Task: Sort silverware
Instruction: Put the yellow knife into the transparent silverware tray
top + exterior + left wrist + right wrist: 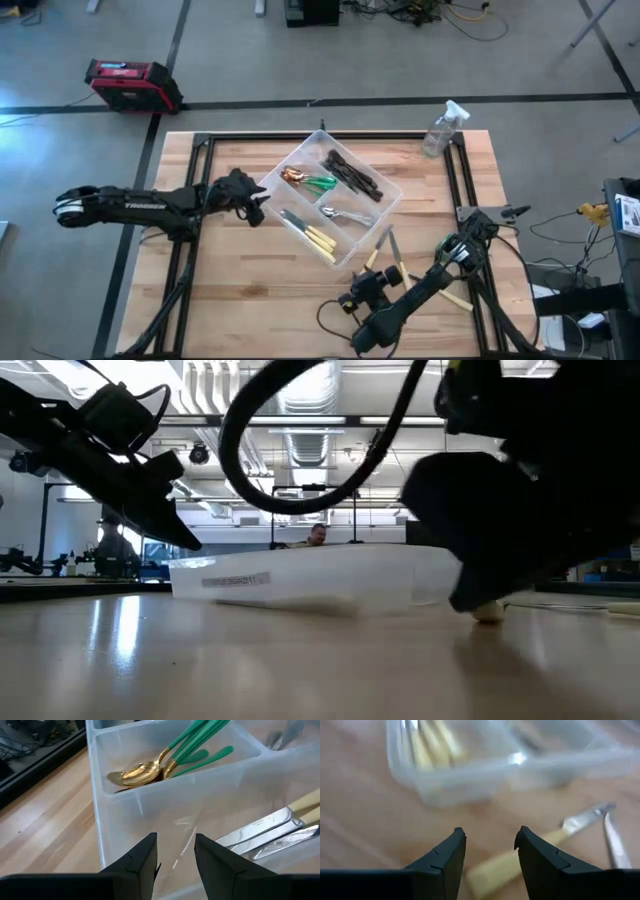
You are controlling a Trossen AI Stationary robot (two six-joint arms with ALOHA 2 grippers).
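Note:
A clear divided tray (372, 222) sits mid-table. It holds gold spoons with green handles (150, 769), dark forks (352, 172), silver spoons (346, 214) and cream-handled knives (312, 237). Loose cream-handled knives (392, 258) lie on the wood by the tray's near-right side. My left gripper (175, 851) is open at the tray's left corner, its fingers by the clear wall (150, 810). My right gripper (490, 847) is open low over the table, with one loose knife's cream handle (492, 871) between its fingers. I cannot tell whether it touches the handle.
A clear spray bottle (443, 128) stands near the table's far right corner. A red and black case (130, 85) sits on the floor beyond the far left corner. A person (318, 536) shows in the room behind. Bare wood lies along the near left of the table.

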